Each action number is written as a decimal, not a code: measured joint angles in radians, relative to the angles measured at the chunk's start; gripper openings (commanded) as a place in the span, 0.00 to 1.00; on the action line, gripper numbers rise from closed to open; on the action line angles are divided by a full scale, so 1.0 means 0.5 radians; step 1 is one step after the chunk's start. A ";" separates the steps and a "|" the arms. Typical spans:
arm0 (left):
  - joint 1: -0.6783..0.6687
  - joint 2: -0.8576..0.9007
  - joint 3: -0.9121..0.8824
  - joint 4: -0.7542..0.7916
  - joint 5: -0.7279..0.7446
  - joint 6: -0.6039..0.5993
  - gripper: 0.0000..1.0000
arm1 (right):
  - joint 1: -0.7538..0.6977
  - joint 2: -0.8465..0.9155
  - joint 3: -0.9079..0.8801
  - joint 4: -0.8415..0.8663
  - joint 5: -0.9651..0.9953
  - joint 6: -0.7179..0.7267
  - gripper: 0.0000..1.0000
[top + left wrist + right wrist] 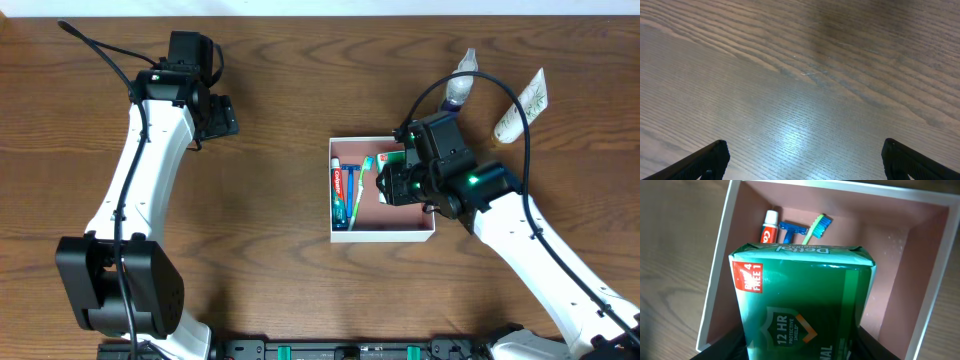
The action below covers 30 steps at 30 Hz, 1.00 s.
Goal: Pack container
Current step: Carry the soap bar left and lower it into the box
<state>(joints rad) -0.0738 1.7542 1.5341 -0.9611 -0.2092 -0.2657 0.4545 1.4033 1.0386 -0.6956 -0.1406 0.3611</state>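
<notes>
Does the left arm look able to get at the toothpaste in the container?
Probably yes: bare table lies between the open left pincer and the container, and the toothpaste lies on its left side, clear of the right pincer holding the green packet.

Left tool (805,152) splayed wide, right tool (388,186) gripping

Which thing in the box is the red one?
The toothpaste tube, red and white, lying by the container wall. The razor beside it is blue, the toothbrush green, and the big packet mostly green.
</notes>
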 measured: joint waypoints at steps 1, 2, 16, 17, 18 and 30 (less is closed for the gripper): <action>0.000 0.000 0.000 0.000 0.000 0.000 0.98 | 0.009 0.000 0.000 -0.002 0.015 0.038 0.26; 0.000 0.000 0.000 0.000 0.000 0.000 0.98 | 0.021 0.002 0.000 -0.005 0.037 0.072 0.26; 0.000 0.000 0.000 0.000 0.000 0.000 0.98 | 0.098 0.304 -0.001 0.072 0.275 0.333 0.28; 0.000 0.000 0.000 0.000 0.000 0.000 0.98 | 0.098 0.325 0.000 0.094 0.282 0.340 0.29; 0.000 0.000 0.000 0.000 0.000 0.000 0.98 | 0.098 0.343 -0.001 0.116 0.283 0.346 0.30; 0.000 0.000 0.000 0.000 0.000 0.000 0.98 | 0.098 0.597 -0.001 0.226 0.312 0.361 0.31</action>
<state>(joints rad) -0.0738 1.7542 1.5341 -0.9611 -0.2092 -0.2657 0.5037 1.7020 1.0382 -0.5827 0.0154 0.5415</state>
